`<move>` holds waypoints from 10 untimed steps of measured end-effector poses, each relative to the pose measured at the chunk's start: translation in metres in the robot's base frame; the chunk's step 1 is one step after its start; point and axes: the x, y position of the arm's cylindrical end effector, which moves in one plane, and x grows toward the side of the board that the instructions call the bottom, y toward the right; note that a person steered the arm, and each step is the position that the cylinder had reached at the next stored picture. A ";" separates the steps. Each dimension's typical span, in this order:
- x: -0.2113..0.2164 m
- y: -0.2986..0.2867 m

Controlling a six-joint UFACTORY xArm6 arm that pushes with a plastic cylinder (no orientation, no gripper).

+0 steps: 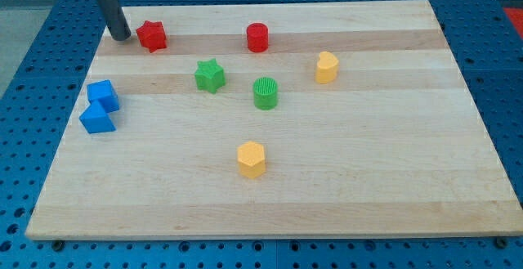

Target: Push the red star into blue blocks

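The red star [151,36] lies near the view's top left of the wooden board. My tip [120,35] rests on the board just left of the red star, a small gap apart. Two blue blocks sit together at the view's left: a blue cube [104,95] and a blue triangular block [97,118] touching below it. They lie well below and left of the red star.
A red cylinder [257,37] stands at the top middle. A green star [210,76] and a green cylinder [265,93] are near the centre. A yellow heart-like block [327,67] is at right, a yellow hexagon [252,159] at lower middle. The board's left edge [69,130] is close to the blue blocks.
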 end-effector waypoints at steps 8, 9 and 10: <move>0.066 0.094; 0.026 0.094; 0.001 0.083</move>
